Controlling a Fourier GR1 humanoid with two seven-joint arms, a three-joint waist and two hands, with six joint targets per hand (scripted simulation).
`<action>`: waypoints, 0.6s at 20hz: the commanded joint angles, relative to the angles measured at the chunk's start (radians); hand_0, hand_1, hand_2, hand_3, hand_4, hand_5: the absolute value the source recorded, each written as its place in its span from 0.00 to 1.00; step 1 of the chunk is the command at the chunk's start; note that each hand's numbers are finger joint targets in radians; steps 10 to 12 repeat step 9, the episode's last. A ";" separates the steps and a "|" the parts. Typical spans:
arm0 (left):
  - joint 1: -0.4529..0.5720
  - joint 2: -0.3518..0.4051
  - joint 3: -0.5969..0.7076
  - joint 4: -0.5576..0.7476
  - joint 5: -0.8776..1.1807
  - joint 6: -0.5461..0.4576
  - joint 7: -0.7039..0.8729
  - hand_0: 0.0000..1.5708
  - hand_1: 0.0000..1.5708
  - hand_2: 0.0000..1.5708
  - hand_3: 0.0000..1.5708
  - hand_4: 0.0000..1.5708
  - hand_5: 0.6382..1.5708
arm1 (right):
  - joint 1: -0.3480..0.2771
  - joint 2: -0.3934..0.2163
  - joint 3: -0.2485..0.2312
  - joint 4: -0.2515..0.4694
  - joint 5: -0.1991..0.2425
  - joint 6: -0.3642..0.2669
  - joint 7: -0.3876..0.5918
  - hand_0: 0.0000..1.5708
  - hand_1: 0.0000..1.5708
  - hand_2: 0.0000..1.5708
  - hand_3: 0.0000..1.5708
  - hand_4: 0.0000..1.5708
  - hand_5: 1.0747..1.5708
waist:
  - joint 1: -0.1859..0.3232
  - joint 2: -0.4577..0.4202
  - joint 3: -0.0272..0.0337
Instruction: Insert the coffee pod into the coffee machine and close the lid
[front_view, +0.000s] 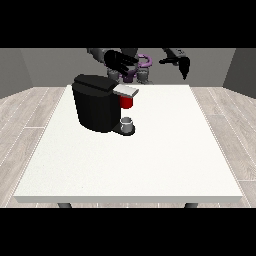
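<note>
The black coffee machine (96, 105) stands on the white table (150, 160), left of the middle. A grey lid (126, 91) juts out from its top towards the view's right, lying almost flat. Just under the lid is a red thing at the machine (127, 102). A small grey thing (128, 123) sits on the machine's base plate; I cannot tell it for the pod. The hand at the view's left (120, 61) hovers above and behind the machine with its fingers straight and spread. The hand at the view's right (183, 65) hangs in the air over the table's far edge, fingers relaxed and pointing down, holding nothing.
The robot's torso (136, 67) stands behind the table's far edge. Grey walls and a wooden floor surround the table. White tabletop stretches to the right of the machine and in front of it.
</note>
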 joint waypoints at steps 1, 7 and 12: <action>0.043 -0.043 -0.022 0.010 -0.022 0.037 -0.049 0.00 0.00 0.00 0.00 0.12 1.00 | 0.052 0.057 0.051 -0.035 -0.002 0.038 -0.060 0.00 0.00 0.00 0.00 0.11 1.00 | -0.044 -0.040 -0.0022; 0.144 -0.018 -0.004 0.055 -0.022 0.031 -0.059 0.00 0.00 0.00 0.00 0.12 1.00 | 0.289 0.089 0.145 -0.144 -0.137 0.012 -0.098 0.00 0.00 0.00 0.00 0.18 1.00 | -0.116 -0.158 -0.0022; 0.138 -0.016 0.004 0.050 -0.016 0.042 -0.038 0.00 0.00 0.00 0.00 0.12 1.00 | 0.375 0.090 0.164 -0.155 -0.152 -0.041 -0.144 0.00 0.00 0.00 0.00 0.10 1.00 | -0.131 -0.165 -0.0019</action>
